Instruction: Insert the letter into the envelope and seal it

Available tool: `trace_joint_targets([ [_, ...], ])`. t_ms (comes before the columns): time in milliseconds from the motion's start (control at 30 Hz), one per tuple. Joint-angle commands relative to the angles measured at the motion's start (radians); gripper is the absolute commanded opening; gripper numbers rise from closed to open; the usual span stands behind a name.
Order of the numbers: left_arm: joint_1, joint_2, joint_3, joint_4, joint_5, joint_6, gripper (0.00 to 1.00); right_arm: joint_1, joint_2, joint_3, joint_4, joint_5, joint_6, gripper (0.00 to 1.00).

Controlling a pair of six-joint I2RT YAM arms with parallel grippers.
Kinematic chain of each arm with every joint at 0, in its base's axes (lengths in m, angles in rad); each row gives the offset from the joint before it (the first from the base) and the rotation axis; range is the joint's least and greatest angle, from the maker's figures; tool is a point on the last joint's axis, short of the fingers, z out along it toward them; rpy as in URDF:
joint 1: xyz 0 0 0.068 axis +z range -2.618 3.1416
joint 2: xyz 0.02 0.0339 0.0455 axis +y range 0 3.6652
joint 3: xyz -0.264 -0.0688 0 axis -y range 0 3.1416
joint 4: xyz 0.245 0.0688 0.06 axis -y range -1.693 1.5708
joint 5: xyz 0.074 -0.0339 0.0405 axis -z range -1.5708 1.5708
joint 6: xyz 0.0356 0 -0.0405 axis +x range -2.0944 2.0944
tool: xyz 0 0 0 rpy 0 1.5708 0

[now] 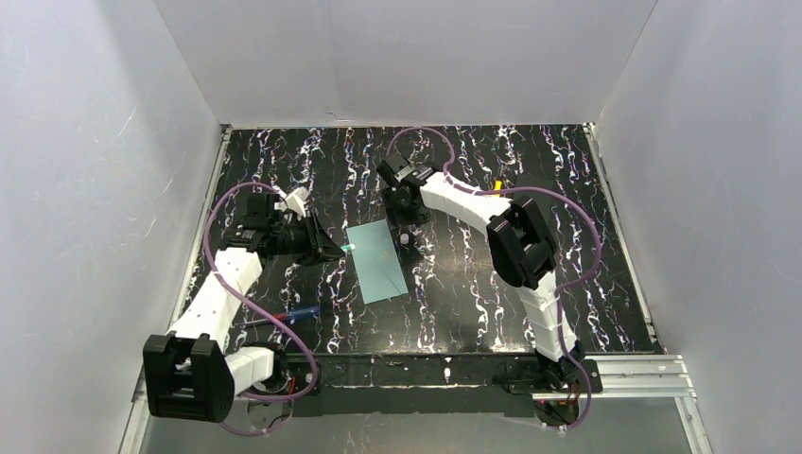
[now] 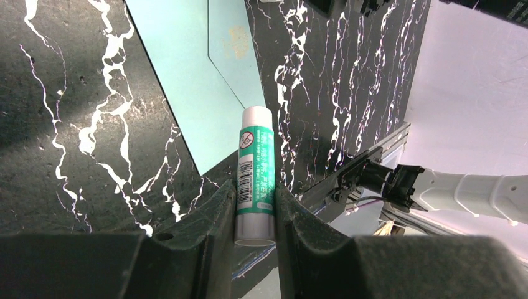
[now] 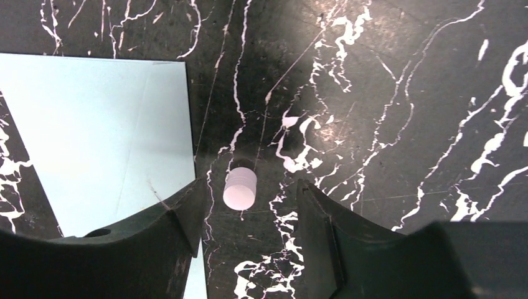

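Left gripper (image 2: 254,192): clenched on the glue stick (image 2: 255,159), gripped across the lower barrel; the white tip is pointed at the envelope
Right gripper (image 3: 250,188): released; its jaws are set apart on either side of the cap (image 3: 240,189), with a gap on both sides and nothing held
Cap: a small pale cylinder stood on end on the desk (image 3: 386,124), just beside the envelope's right edge
Envelope (image 2: 180,81): laid flat about the middle of the desk, a little toward the left edge, its long sides slanted toward the near edge; the flap (image 2: 235,68) is seen with a faint gold mark; whether it is pressed down cannot be told
Letter: seen in no view; it is judged to be inside the envelope already, though this is not shown
Step in hand: sealing is judged to be under way, since the stick is uncapped and held at the envelope
Next move: the tip would have to be brought onto the flap's border and drawn along it lightly; the paper is held by nothing and could be pushed askew, so a steadying press may be needed
Edges: the stick's tip is near the envelope's left long edge; the cap is close enough to be knocked over
Open room: bare desk is left toward the right edge and the far edge; a thin blue item (image 1: 301,312) lies toward the near-left corner, beside the left arm
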Motion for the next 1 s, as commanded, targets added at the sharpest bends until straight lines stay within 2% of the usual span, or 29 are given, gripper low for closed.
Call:
trace_joint_targets([
  [0, 0.005, 0.019, 0.043, -0.002, 0.028, 0.018, 0.0, 0.003, 0.002, 0.019, -0.017, -0.051, -0.012, 0.62],
  [67, 0.004, 0.032, 0.048, 0.001, 0.03, 0.018, 0.0, 0.003, 0.007, 0.012, -0.029, -0.065, -0.017, 0.61],
  [200, 0.004, 0.048, 0.053, 0.005, 0.032, 0.021, 0.0, 0.007, 0.014, 0.001, -0.068, -0.079, -0.033, 0.52],
  [500, 0.004, 0.07, 0.052, 0.029, 0.045, 0.01, 0.0, 0.008, 0.03, -0.009, -0.056, -0.07, -0.044, 0.5],
  [800, 0.005, 0.071, 0.046, 0.041, 0.045, 0.005, 0.0, 0.009, 0.044, -0.008, -0.02, -0.071, -0.058, 0.44],
  [967, 0.004, 0.068, 0.043, 0.043, 0.045, 0.001, 0.0, 0.009, 0.042, -0.009, -0.004, -0.075, -0.067, 0.32],
])
